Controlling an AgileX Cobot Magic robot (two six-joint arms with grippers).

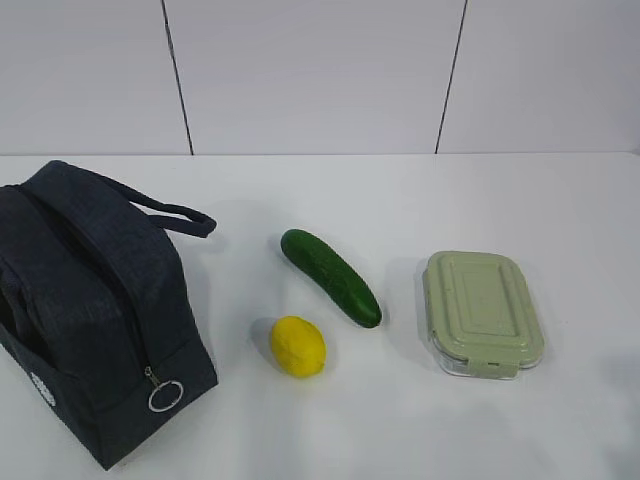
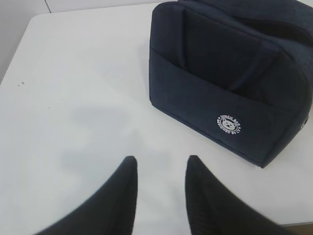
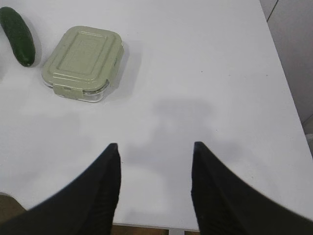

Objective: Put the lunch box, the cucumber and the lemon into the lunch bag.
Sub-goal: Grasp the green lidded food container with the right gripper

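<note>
Four things sit on the white table (image 1: 400, 200) in front of me. The lunch bag (image 1: 90, 310) is on the left side. It is dark navy cloth, boxy, and the biggest thing here. It has a looped strap handle (image 1: 175, 212) that sticks out to the right, and a black zipper that runs down its near end to a silver ring pull (image 1: 165, 396). On one side of the bag I can see a small round white badge (image 2: 229, 125) with a little bear face in it. There are words around the bear, and I think the top ones say LUNCH BAG, but the rest are too small for me to read. The lemon (image 1: 298, 346) is bright yellow and egg-shaped, and it lies near the bag's right side. The cucumber (image 1: 330, 277) is long, dark green and a bit bumpy. It lies at a slant just behind the lemon, not touching it. The lunch box (image 1: 483, 312) is on the right, apart from the cucumber. It is clear glass with round corners and a pale green lid with a snap tab on the near end. My left gripper (image 2: 160, 164) hangs over bare table near the bag, its two black fingers a little apart, with nothing in them. My right gripper (image 3: 155, 149) hangs over bare table to the right of the lunch box, fingers spread wider, and it holds nothing too.
</note>
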